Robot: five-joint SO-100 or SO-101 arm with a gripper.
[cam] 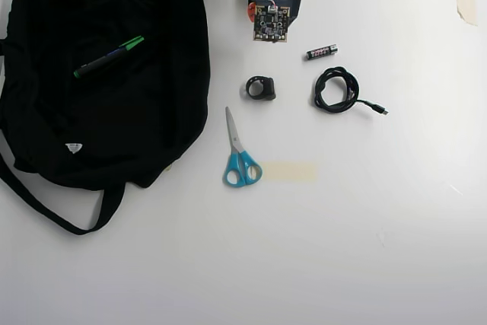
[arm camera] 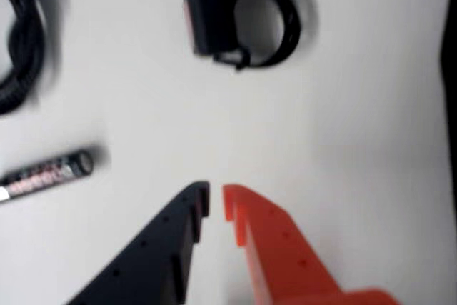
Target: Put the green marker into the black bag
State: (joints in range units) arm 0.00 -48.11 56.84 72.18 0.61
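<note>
The green marker (cam: pixel 109 55) lies on top of the black bag (cam: pixel 106 127), well off to the left of the gripper (arm camera: pixel 216 203) in the overhead view. In the wrist view the gripper's jaws stand almost together, a thin gap between the tips, holding nothing above bare table (cam: pixel 365 234). A battery (arm camera: pixel 48 173) lies near its black finger; a small black ring-shaped thing (arm camera: pixel 239 23) lies ahead.

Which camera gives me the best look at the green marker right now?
The overhead view. There the marker shows whole, lying at a slant on top of the black bag, green cap toward the upper right. The wrist view does not show it at all, only the battery, a coiled black cable, a small black ring and the hand.
</note>
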